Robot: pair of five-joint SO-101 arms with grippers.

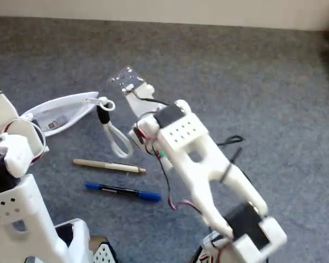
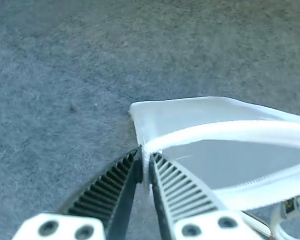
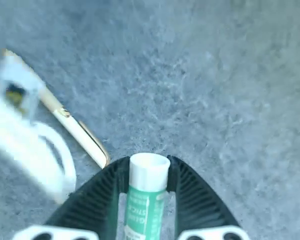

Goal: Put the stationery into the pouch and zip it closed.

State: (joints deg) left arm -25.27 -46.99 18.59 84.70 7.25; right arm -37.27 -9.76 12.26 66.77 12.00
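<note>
The left jaws are closed almost completely on the rim of the white pouch, pinching the fabric at one end, where the rim band runs out between them. The right jaws are parted just far enough to clamp a glue stick. It has a green body and a white cap, and it sits between them with the cap pointing outward.

In the high view the pouch is held above the grey tabletop toward the left, long and narrow, and its mouth looks open. A white strap with a black collar trails from the end of the pouch nearer the middle and ends in a loop. Just beside the loop lies a cream pen. A blue marker lies near the pen and roughly parallel to it, not touching it. Both are outside the pouch.

The right arm stretches from the lower right toward the strap end of the pouch. The left arm stands at the lower left edge.
</note>
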